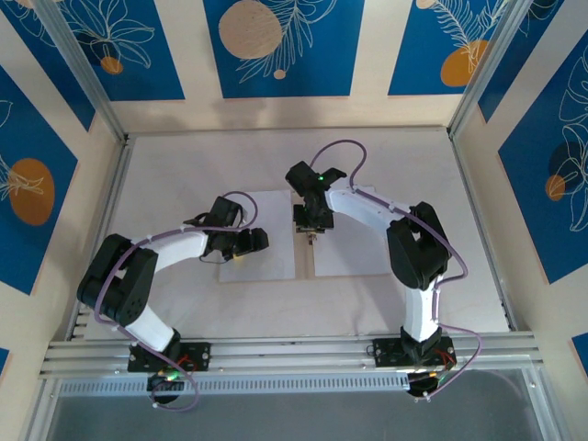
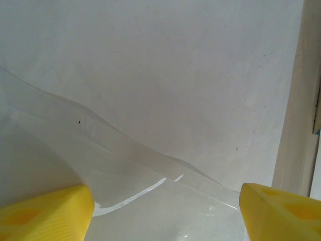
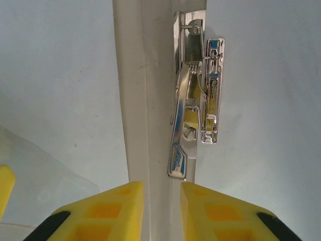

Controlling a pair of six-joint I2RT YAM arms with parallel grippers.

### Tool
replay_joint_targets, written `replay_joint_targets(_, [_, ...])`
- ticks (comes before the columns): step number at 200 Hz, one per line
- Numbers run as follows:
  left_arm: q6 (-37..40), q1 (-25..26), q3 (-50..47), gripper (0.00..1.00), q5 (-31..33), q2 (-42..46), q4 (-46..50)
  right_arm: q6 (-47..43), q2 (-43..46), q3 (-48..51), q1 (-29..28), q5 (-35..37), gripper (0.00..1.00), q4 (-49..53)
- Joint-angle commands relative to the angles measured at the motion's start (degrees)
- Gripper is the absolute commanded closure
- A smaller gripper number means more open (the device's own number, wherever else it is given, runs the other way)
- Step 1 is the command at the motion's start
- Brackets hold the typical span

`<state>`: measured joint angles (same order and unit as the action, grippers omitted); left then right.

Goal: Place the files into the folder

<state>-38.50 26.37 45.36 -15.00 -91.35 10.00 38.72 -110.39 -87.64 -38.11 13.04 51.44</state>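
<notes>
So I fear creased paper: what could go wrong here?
The right gripper sits over the spine of the folder, short of the metal clip; it may miss the lever or shove the folder. The edge of the sheet curls up between the open fingers of the left gripper; closing there could crease it.

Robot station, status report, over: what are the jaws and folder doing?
Left jaws wide open over a translucent sheet. Right jaws narrow, empty, above open folder's spine, near metal clip. Nothing blocking.
</notes>
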Motion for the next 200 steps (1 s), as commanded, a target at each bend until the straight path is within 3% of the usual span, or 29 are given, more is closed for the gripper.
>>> replay_joint_targets(1, [-0.07, -0.26, -2.08, 0.22, -1.52, -1.63, 2.66, 1.05, -0.69, -0.26, 0.30, 0.66, 0.73, 0.31])
replay_joint_targets(200, [-0.04, -0.25, -2.29, 0.22, -1.87, -2.25, 2.14, 0.42, -2.11, -2.06, 0.85, 2.12, 0.74, 1.57])
